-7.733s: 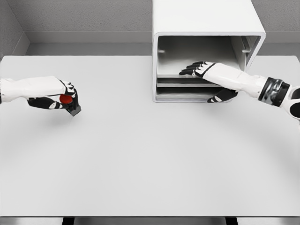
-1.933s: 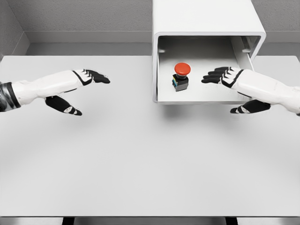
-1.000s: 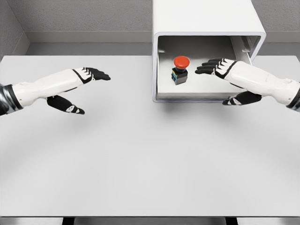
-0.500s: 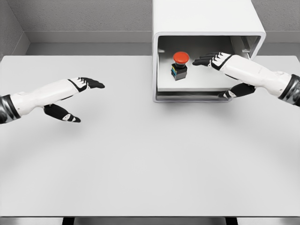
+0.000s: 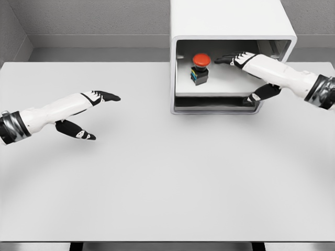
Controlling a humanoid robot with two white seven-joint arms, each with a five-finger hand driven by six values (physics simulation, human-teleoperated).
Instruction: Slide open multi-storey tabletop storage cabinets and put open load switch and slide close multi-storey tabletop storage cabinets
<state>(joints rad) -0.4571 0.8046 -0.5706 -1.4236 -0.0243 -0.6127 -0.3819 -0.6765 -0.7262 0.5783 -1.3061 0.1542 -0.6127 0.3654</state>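
While the white worktop (image 5: 167, 183) fills most of the frame, the left robot hand (image 5: 86, 112) shows at the middle left, above the surface. Its black fingers (image 5: 107, 97) are stretched flat toward the right, the thumb hangs lower, and it holds nothing.

At the upper middle of the frame stands the white storage cabinet (image 5: 230, 21), at the far edge of the worktop. Its front is open, and a drawer tray (image 5: 214, 90) sits inside the opening, almost level with the cabinet front. On this tray, in its left part, stands the load switch (image 5: 200, 68), upright, with a red round button on top and a dark body below.

At the upper right, the right robot hand (image 5: 248, 70) reaches into the cabinet. Its fingers (image 5: 227, 59) are extended just beside the red button, apart from it, gripping nothing. The thumb is lower, near the front edge of the tray at its right end; I cannot tell if it touches.
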